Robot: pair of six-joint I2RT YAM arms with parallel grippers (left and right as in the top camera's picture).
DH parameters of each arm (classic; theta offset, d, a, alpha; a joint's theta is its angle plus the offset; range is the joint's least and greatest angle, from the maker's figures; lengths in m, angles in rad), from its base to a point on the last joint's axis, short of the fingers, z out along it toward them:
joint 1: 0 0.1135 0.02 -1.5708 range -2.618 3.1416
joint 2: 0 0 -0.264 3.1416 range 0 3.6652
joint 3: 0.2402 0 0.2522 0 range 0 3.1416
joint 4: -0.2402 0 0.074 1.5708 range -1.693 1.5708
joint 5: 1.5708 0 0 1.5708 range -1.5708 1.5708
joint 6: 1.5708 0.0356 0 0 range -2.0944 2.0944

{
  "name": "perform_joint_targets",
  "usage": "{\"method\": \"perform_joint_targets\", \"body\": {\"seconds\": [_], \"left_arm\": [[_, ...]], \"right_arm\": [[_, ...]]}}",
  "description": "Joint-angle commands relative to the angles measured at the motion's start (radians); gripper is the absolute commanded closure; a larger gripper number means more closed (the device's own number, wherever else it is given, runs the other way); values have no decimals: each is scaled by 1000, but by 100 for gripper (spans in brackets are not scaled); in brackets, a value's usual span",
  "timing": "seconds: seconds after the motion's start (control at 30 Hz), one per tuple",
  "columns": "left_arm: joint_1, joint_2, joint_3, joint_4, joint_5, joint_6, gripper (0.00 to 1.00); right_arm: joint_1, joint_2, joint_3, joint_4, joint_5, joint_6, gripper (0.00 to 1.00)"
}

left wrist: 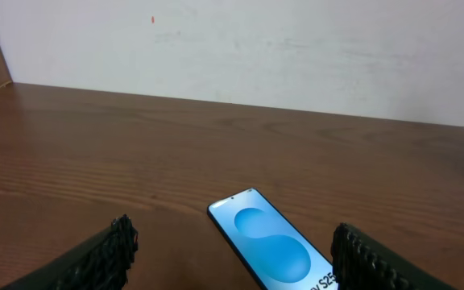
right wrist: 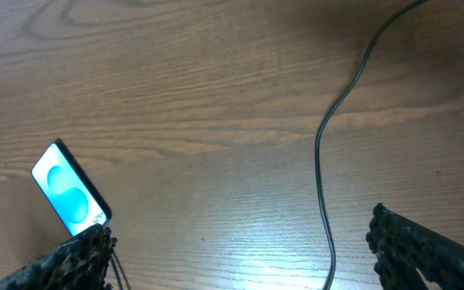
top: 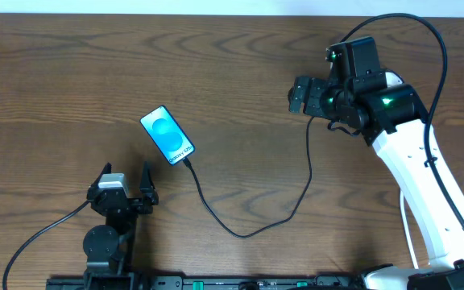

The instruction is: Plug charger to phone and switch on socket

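L gripper (top: 126, 179) & R gripper (top: 295, 95), black, ribbed, both wide open, empty; 1 slim glossy rectangular phone (top: 167, 135), thin black charger (top: 240, 232) cable meeting its lower end, looping over wood-grain table (top: 55, 80).

You're looking at a dark brown wooden table (top: 55, 64), its grain running left to right across the whole scene. Along the far edge, a plain white wall (left wrist: 296, 48) is rising behind it. Soft light is glancing off the wood, paling one patch in the right wrist view.
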State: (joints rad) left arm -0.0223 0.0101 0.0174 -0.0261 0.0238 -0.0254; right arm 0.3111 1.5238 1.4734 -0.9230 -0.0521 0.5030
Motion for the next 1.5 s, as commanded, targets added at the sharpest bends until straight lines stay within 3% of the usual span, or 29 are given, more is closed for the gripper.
{"method": "perform_joint_targets", "body": {"seconds": [0.0, 0.47, 0.73, 1.0, 1.27, 1.47], "left_arm": [[4, -6, -13, -45, -10, 6, 21], [4, -6, -13, -45, -10, 6, 21], [4, -6, -13, -45, -10, 6, 21], [4, -6, -13, -45, -10, 6, 21], [4, -6, -13, -45, -10, 6, 21], [4, -6, -13, -45, -10, 6, 21]], "right_arm": [[6, -16, 11, 5, 10, -11, 1], [5, -53, -70, 97, 184, -43, 1], [4, -218, -373, 455, 208, -190, 1], [-22, -386, -696, 748, 211, -205, 1], [-61, -540, -921, 907, 212, -205, 1], [-75, -670, -1034, 935, 267, -205, 1]]}}
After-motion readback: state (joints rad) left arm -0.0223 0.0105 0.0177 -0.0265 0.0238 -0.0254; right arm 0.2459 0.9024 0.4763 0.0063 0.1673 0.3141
